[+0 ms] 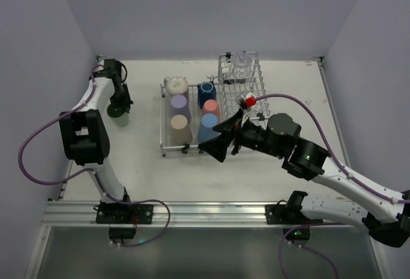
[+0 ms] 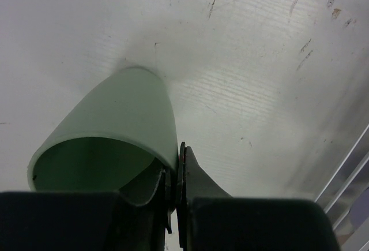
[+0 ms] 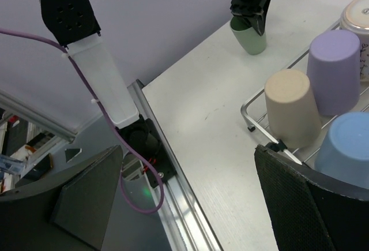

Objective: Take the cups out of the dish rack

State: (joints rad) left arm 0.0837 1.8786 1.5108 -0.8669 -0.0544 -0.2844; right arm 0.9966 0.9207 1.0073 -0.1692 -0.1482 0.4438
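left gripper [image 2: 176,188] clamped tight on green cup [image 2: 112,121] rim, cup on table [image 1: 138,176] well left of rack [image 1: 162,120]; let go before you lift. right gripper [image 3: 190,196] empty, gaping beside blue cup [image 3: 346,147]

Upper centre of the top view: the dish rack [image 1: 164,122] blocks the table [image 1: 141,176]. Its low half is packed with cups [image 1: 179,104] standing close together, with only narrow gaps between them. Its tall basket [image 1: 253,74] rises at upper right. The right gripper [image 1: 222,136], jaws wide, overhangs the rack's lower right corner. At left, the left gripper [image 1: 118,107], clamped on the pale green cup [image 1: 119,118], occupies the strip beside the wall [image 1: 38,48]. Bare table lies between that cup and the rack, and across the lower frame in front of the rack.
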